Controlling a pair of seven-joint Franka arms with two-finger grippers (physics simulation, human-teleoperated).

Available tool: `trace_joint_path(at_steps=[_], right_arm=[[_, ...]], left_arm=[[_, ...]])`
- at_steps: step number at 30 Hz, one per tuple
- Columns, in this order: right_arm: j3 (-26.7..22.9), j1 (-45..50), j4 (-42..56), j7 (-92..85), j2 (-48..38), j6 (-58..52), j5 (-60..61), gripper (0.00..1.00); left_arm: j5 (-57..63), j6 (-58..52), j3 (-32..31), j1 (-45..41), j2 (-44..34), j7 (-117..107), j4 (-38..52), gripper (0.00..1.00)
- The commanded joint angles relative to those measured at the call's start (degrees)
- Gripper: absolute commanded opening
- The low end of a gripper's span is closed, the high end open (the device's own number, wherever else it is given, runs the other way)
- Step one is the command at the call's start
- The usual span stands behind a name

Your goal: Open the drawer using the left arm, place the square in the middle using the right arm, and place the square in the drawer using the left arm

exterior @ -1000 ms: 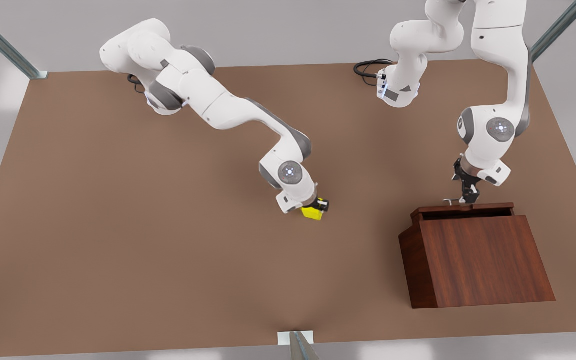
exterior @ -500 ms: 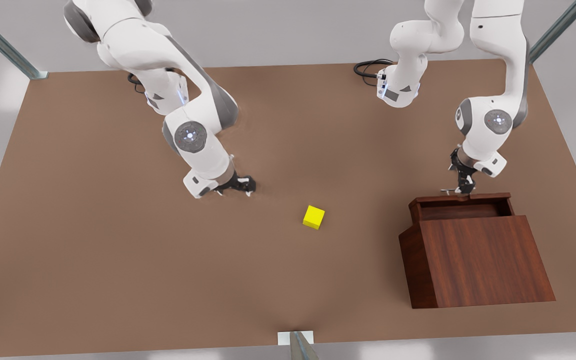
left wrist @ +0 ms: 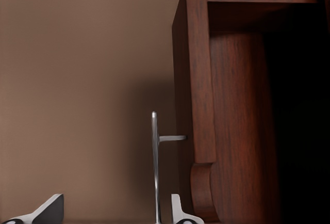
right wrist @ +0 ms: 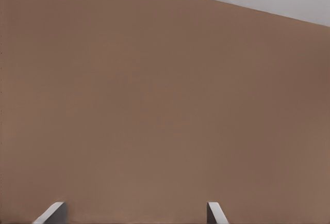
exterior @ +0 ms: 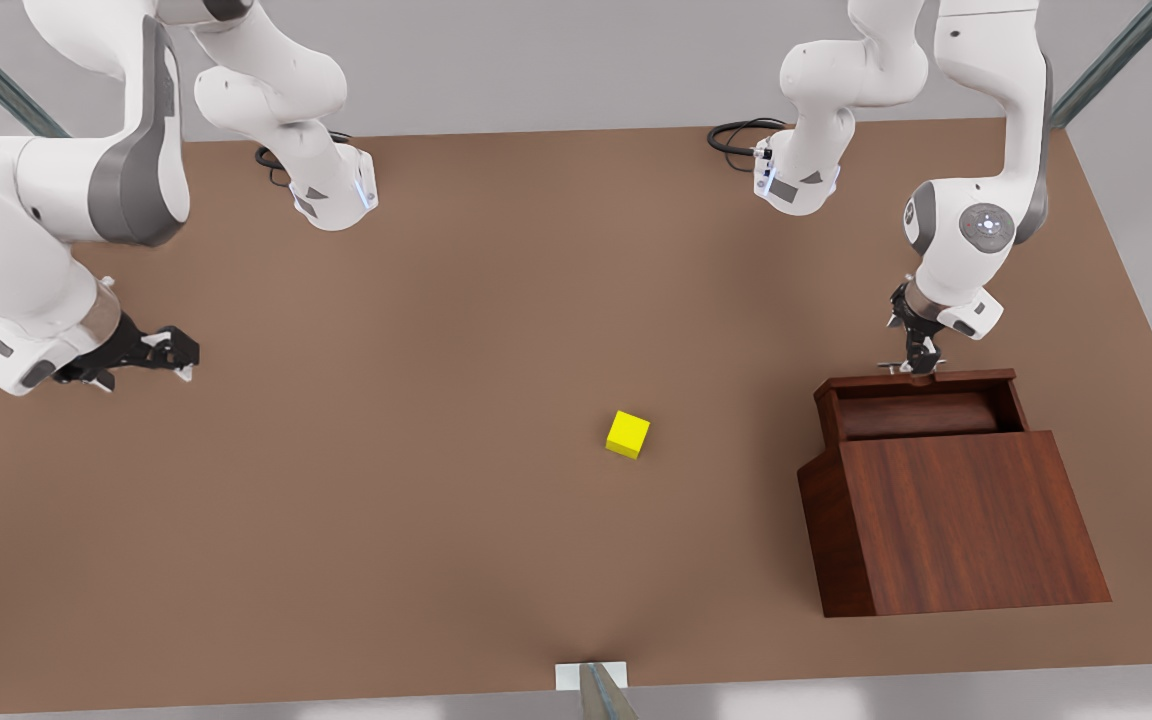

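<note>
The square [exterior: 628,435] is sitting alone near the middle of the desk [exterior: 336,520]. At its 3 o'clock, the drawer [exterior: 921,400] is standing pulled out of the cabinet [exterior: 966,520]. The left gripper [exterior: 914,362] is hovering at the handle [left wrist: 155,167], fingers [left wrist: 49,211] parted around the bar, seemingly not clamped. Far off at 9 o'clock, the right gripper [exterior: 171,355] is hanging spread wide, carrying nothing.

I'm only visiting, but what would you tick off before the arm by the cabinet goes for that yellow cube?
1. Drawer pulled out of the cabinet: ok.
2. Square alone on the table, near its middle: ok.
3. Left gripper open, handle between its fingers, unclamped: ok.
4. Right gripper open, waiting far off at the front view's left: ok.
5. Drawer open far enough for the square: cannot tell.
</note>
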Motion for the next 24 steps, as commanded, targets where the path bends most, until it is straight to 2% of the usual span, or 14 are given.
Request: trace_joint_path(at_steps=[1,15,19,20,22,24], right_arm=[[0.0,-0.4,0.1,0.0,0.0,0.0,0.1,1.00],[-0.4,-1.2,2.9,0.1,0.2,0.1,1.5,1.00],[-0.4,-0.9,3.0,0.1,0.5,0.4,1.5,1.00],[-0.4,-0.9,3.0,0.1,0.5,0.3,1.5,1.00],[-0.3,-0.7,3.3,0.1,0.5,0.3,1.5,1.00],[-0.4,-0.7,3.4,0.1,0.5,0.3,1.5,1.00]], left_arm=[[0.1,0.0,0.0,0.0,-0.1,0.0,0.0,1.00],[0.1,-3.3,0.0,0.0,-3.5,0.0,-2.1,1.00],[0.3,-15.3,-0.1,-1.4,-17.7,1.1,-2.0,1.00],[0.4,-15.2,-0.2,-2.8,-17.9,4.3,-1.4,1.00],[0.0,-14.4,-2.6,-5.3,-12.0,23.9,4.5,1.00],[-0.7,-15.3,-3.3,-12.8,-3.0,32.2,14.4,1.00]])
